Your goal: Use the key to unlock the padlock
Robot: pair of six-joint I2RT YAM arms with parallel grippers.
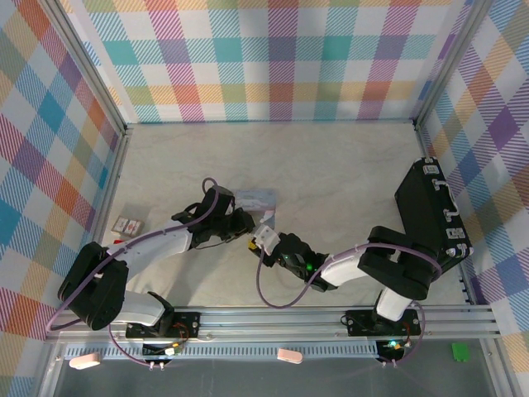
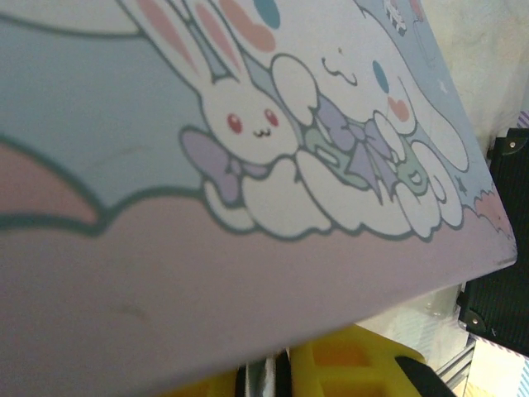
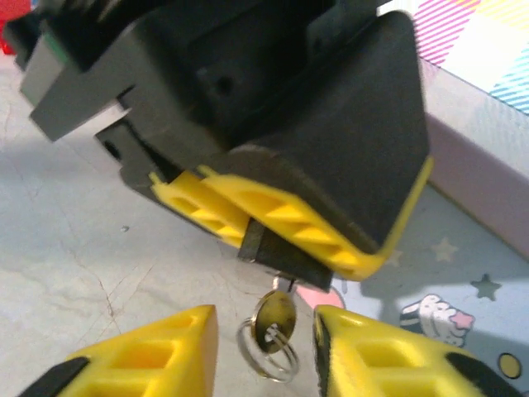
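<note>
While padlock (image 3: 285,260) is being clamped by left jaws, inserted key (image 3: 274,317) is being straddled by parted right jaws; turning apparently pending.

I'm driving a robot test cell in a lab, not a home. Far beyond my right gripper (image 3: 264,324), plaid-printed panels (image 1: 273,58) wall in the pale marbled tabletop (image 1: 331,165) on three sides, held by aluminium frame posts (image 1: 93,66). Behind the jaws, slotted aluminium rails (image 1: 331,318) carry both arm bases (image 1: 388,318), with purple cables (image 1: 259,277) looping loose. A black equipment case (image 1: 430,215) stands off to their right.
</note>
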